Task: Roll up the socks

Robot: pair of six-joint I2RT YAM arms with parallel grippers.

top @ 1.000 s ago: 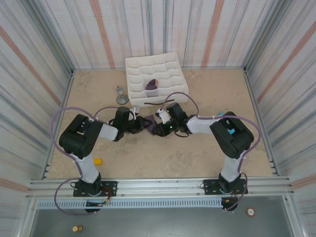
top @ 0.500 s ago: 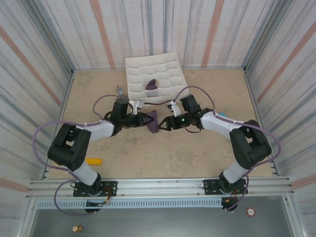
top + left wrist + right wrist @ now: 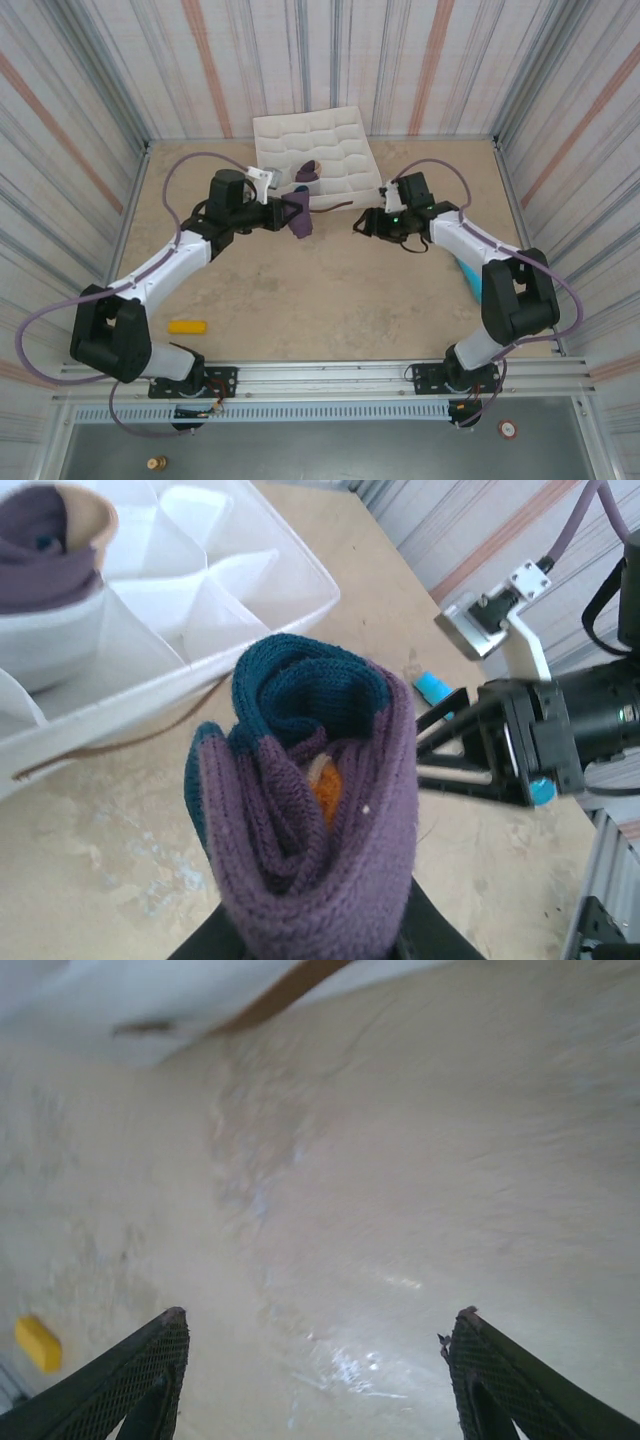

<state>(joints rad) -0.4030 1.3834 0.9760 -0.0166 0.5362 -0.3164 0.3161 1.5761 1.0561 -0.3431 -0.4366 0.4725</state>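
A small yellow block (image 3: pixel 187 326) lies on the worktop (image 3: pixel 300 290) at the near left, well apart from everything else. The left arm reaches out from that side, and its left end effector (image 3: pixel 288 213) is clenched on a rolled sock (image 3: pixel 299 214), a purple bundle with a dark teal-blue fold at its top and a speck of orange in its middle. The bundle is held just beside the near edge of the white tray (image 3: pixel 335 140). The tray, divided into many compartments, sits at the far middle of the worktop. A second sock bundle (image 3: pixel 309 172), purple with a tan cuff, rests in one of its near-left compartments. A thin brown strip (image 3: pixel 335 207) shows along the tray's near edge. To the right of the held bundle and apart from it, the right end effector (image 3: pixel 362 222) faces it, released, its two fingers (image 3: pixel 140 1370) spread wide over bare worktop with nothing between them. Farther right, a teal cylinder (image 3: pixel 468 275) lies beside the right arm.
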